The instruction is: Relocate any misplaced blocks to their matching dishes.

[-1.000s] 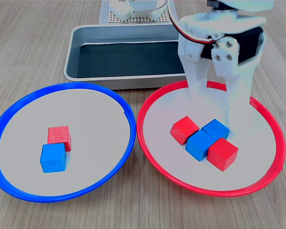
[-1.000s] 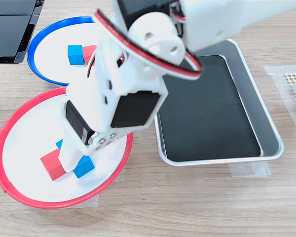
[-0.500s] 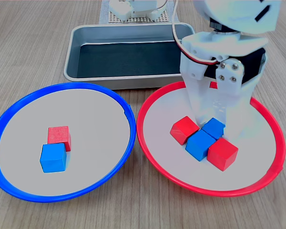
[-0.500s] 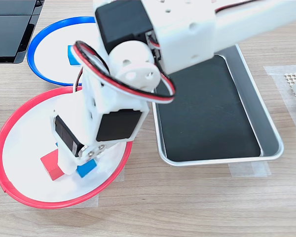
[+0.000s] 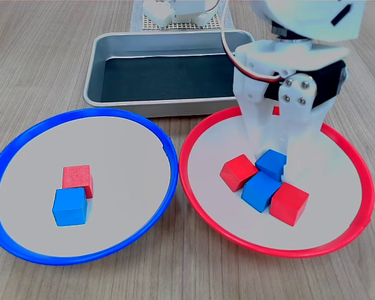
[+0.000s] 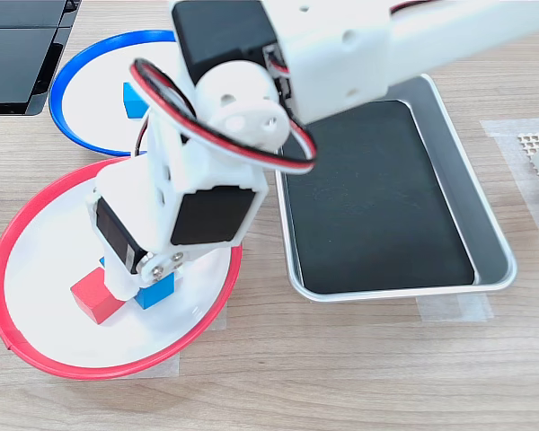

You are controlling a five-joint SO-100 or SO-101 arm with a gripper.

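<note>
Shifted since a second ago: gripper (image 5: pixel 272 164) lower, jaws narrowed onto the rear blue block (image 5: pixel 271 164) in the red-rimmed plate (image 5: pixel 200 206); neighbouring cubes nudged slightly toward the first exterior view's left.
Step in hand: grasp, apparently closed on that block.
Same plate: front blue block (image 5: pixel 260 190), two red.
Next move: lift clear, carry to the blue-rimmed plate (image 5: pixel 25 134), which holds a stray red block (image 5: pixel 77 180).
</note>
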